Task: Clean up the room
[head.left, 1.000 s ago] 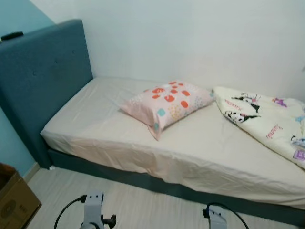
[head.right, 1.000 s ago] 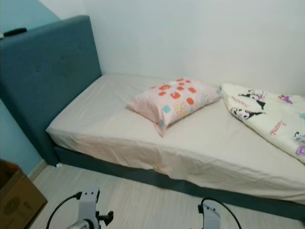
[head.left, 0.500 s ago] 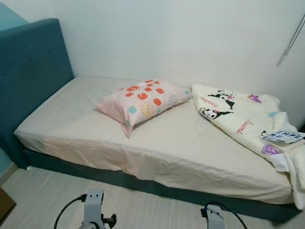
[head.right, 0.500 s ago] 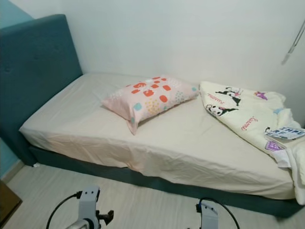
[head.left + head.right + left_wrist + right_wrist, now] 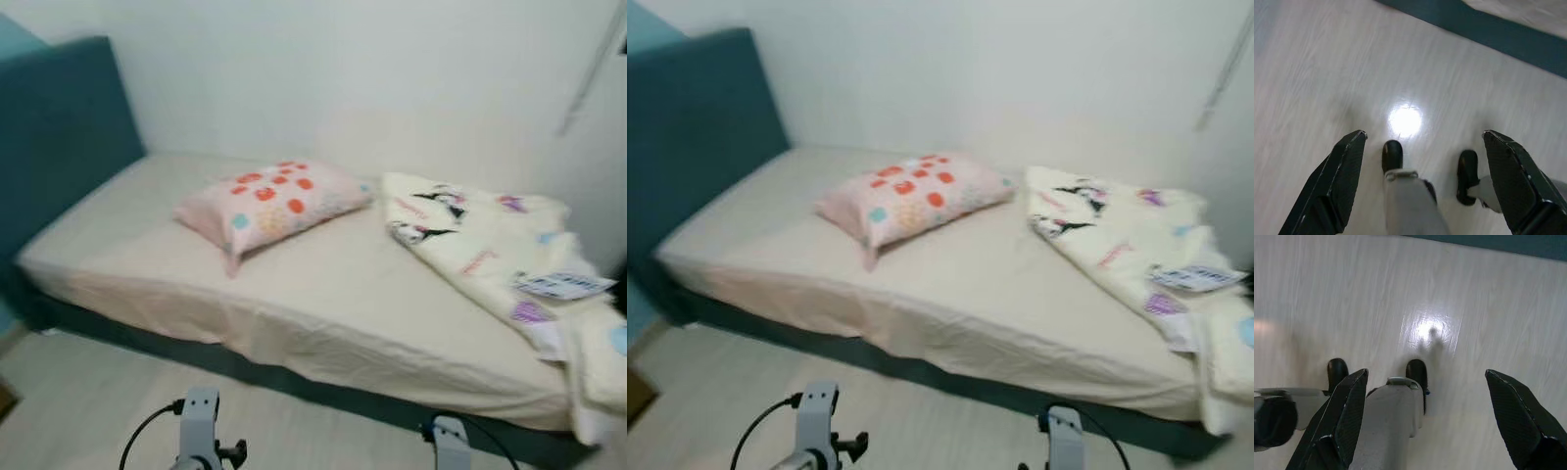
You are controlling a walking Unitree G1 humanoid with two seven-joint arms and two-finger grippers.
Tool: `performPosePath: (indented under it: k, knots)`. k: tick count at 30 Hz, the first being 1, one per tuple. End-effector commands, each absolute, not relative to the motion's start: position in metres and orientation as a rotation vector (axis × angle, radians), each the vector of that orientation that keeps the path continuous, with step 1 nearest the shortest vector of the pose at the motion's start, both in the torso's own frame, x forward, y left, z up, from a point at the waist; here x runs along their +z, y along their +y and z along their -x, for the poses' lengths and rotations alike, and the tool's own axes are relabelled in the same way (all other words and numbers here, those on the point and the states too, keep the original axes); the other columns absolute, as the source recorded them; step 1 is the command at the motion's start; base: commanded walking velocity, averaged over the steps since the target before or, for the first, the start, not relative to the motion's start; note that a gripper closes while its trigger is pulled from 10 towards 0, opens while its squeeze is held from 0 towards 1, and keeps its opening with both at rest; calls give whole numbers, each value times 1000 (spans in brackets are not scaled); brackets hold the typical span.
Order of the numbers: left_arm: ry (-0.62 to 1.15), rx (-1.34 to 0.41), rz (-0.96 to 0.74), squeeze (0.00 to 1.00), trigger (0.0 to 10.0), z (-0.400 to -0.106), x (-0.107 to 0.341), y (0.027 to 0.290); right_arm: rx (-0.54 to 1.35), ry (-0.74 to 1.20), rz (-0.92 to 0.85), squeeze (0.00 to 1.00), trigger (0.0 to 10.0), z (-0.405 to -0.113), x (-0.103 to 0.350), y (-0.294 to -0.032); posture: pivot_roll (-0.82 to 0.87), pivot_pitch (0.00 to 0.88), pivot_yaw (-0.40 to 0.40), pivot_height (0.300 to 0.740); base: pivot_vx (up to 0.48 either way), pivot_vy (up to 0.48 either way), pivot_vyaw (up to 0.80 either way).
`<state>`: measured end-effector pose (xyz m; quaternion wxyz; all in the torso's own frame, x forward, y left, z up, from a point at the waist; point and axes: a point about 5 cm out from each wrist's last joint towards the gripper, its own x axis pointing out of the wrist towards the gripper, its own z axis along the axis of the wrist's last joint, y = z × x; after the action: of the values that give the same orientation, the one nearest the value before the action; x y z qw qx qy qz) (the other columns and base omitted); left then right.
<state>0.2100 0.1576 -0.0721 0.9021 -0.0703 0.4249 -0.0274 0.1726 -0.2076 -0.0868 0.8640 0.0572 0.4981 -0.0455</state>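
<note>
A pillow (image 5: 265,199) and rumpled blanket (image 5: 490,255) lie on the bed (image 5: 294,304); both claws hang released above the floor (image 5: 1327,73).

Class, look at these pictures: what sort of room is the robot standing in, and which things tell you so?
Most likely a bedroom. A bed with a teal headboard stands against the wall, with a spotted pink pillow and a crumpled cartoon-print blanket lying on it.

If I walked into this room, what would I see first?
Probably the pink pillow with red and blue patches, lying in the middle of the cream-sheeted bed. Right beside it, toward the foot end, a crumpled cream blanket with cartoon prints is heaped up, with a printed paper on top. A tall teal padded headboard stands at the other end.
</note>
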Motion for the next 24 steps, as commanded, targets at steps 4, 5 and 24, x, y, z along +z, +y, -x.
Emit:
performPosePath:
  k: [4,5,24]
  knots:
    - [895,-63,142,0,10000,-206,-74,161,-69,1034,-117,0,10000,-176,-86,-201,21,0,-33,740,0,0,800]
    - [895,-65,140,0,10000,-206,-74,161,-69,1034,-117,0,10000,-176,-86,-201,21,0,-33,740,0,0,800]
    - [883,-54,160,0,10000,-211,-72,156,-92,1068,-98,0,10000,-172,-88,-205,21,0,-44,740,0,-257,168]
